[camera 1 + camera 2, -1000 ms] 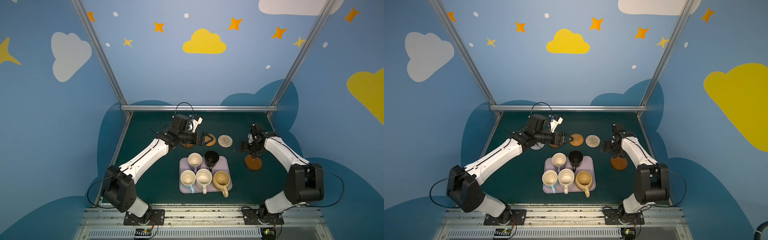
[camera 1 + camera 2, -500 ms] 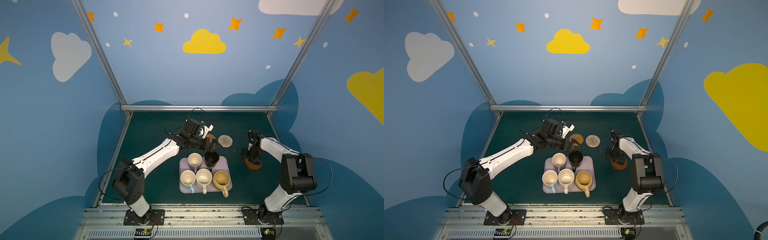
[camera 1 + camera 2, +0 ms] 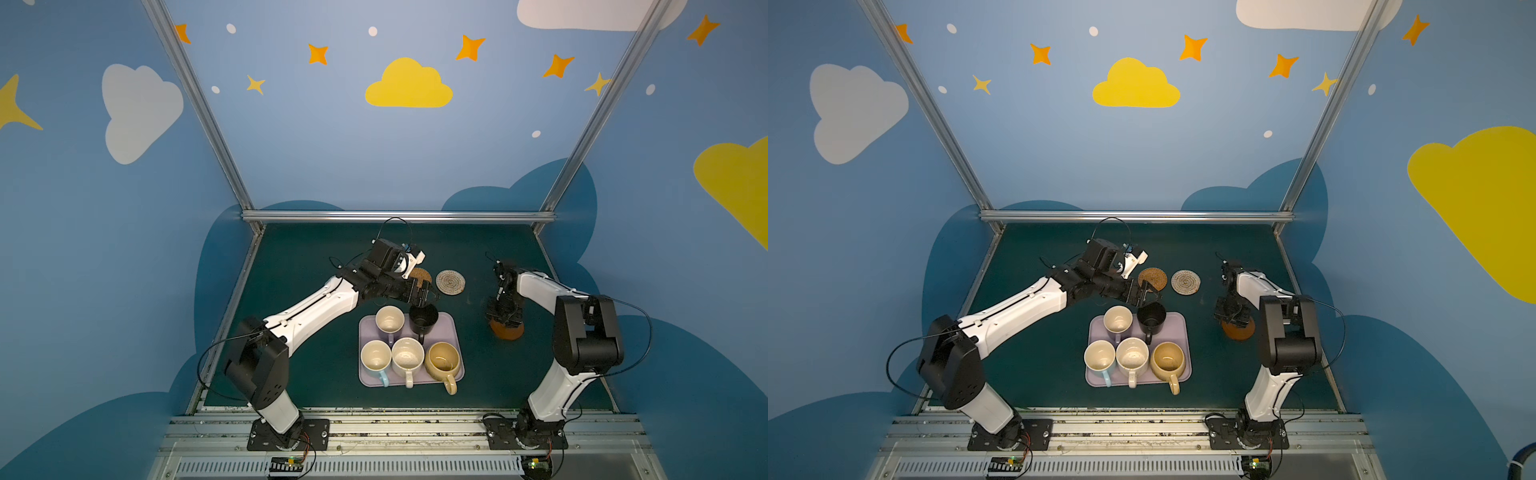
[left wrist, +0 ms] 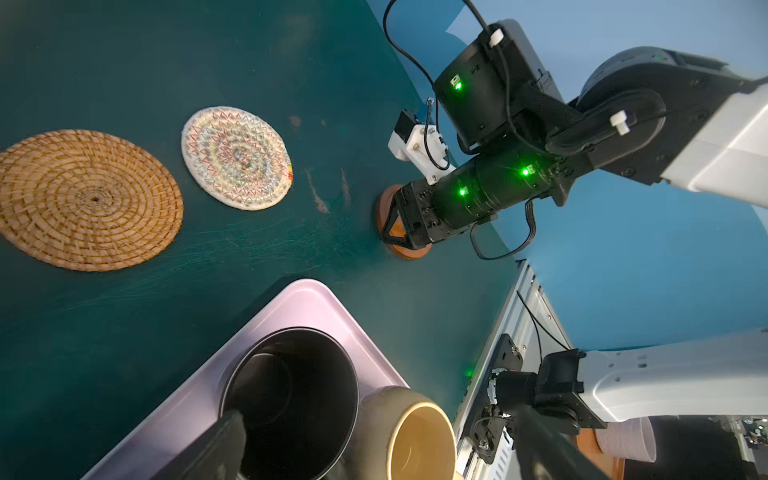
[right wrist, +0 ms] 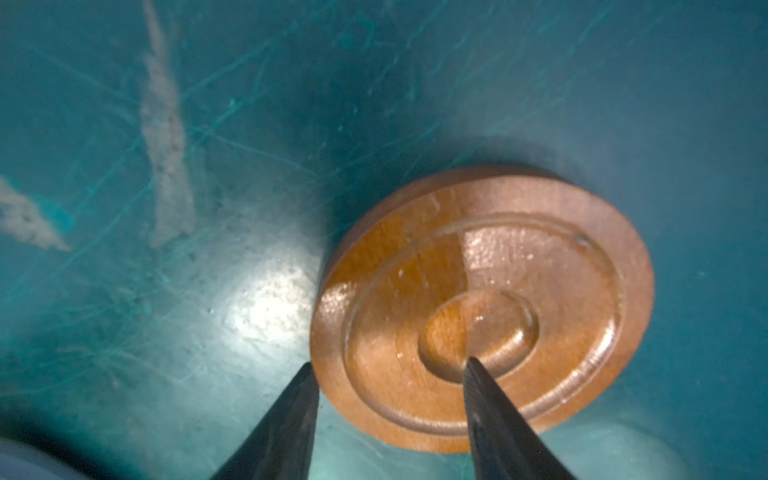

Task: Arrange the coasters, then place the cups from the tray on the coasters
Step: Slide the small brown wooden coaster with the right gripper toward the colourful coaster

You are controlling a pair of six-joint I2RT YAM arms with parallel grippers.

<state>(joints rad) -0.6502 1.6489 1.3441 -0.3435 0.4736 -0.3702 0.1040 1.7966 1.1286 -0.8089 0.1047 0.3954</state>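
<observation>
Left claw (image 3: 1148, 293), wide open, has swung over the black cup (image 3: 1151, 318) on the tray (image 3: 1177, 328), mid-frame. Right claw (image 5: 389, 361) has dropped, narrowing astride the wooden coaster (image 3: 1239, 333) centre-right, grip uncertain: arranging unfinished.

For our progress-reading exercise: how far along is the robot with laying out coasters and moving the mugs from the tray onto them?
Done: the tan coaster and cream coaster lie side by side at the back. In hand: the right end effector straddles the wooden coaster's rim; the open left end effector hovers at the black mug. Left: all five mugs sit on the tray, none on a coaster.
</observation>
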